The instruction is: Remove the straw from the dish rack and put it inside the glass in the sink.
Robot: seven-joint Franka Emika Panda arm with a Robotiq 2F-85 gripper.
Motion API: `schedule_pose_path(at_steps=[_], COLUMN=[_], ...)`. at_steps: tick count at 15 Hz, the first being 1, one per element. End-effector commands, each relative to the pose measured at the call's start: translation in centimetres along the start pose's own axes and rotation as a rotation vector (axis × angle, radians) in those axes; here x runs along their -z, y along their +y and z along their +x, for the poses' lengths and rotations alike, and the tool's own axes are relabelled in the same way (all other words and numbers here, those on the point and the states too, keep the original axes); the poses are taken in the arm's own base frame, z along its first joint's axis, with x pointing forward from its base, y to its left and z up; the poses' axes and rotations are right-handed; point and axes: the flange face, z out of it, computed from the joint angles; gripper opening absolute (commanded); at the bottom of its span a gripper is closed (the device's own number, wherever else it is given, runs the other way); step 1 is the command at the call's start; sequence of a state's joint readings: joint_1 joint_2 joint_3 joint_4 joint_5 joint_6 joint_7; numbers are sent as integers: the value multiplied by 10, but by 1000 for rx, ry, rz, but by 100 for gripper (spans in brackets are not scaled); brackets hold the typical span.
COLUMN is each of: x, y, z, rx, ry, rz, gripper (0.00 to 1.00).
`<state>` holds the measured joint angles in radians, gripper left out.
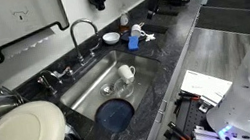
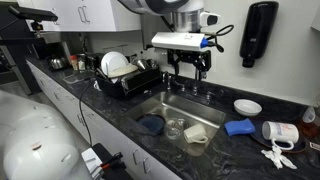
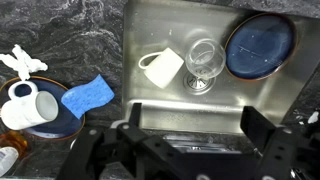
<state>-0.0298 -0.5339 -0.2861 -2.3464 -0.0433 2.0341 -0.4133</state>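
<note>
In an exterior view the jaws show near the top. Up close a big white plate (image 1: 19, 137) lies tilted on top of the dish rack, and past it the sink (image 1: 93, 90) holds a blue bowl (image 1: 117, 113) and a white cup (image 1: 126, 73). I cannot pick out the straw among the things by that plate; it is too thin to tell. In an exterior view from along the tabletop, the gripper (image 2: 188, 66) hangs over the back of the sink with the jaws pointing down. The dish rack (image 2: 140, 85) sits well off to one side of the jaws, and the glass (image 2: 175, 127) is below them; again no straw shows. In the wrist view the jaws are spread wide with nothing between them, sensibly, since nothing has been picked yet. Ahead of them the glass stands upright between the cup, which lies on its side, and the bowl, its mouth up, which should suit dropping a straw in. A blue sponge (image 3: 88, 97) and a mug (image 3: 30, 103) lie off to one side on the tabletop. By my reckoning the trip to the rack is not yet made.
</note>
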Motion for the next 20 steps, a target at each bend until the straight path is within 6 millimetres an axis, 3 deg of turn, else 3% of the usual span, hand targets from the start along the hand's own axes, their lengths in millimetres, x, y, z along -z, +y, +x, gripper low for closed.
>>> schedule_pose_path(at_steps=[1,11,16,20], x=[0,0,-3,8], y=[0,0,-37,-86], z=[0,0,17,38], rx=[0,0,-94,-237], ry=[-1,0,-167,-301], rz=[0,0,69,202], gripper=[100,100,100,100])
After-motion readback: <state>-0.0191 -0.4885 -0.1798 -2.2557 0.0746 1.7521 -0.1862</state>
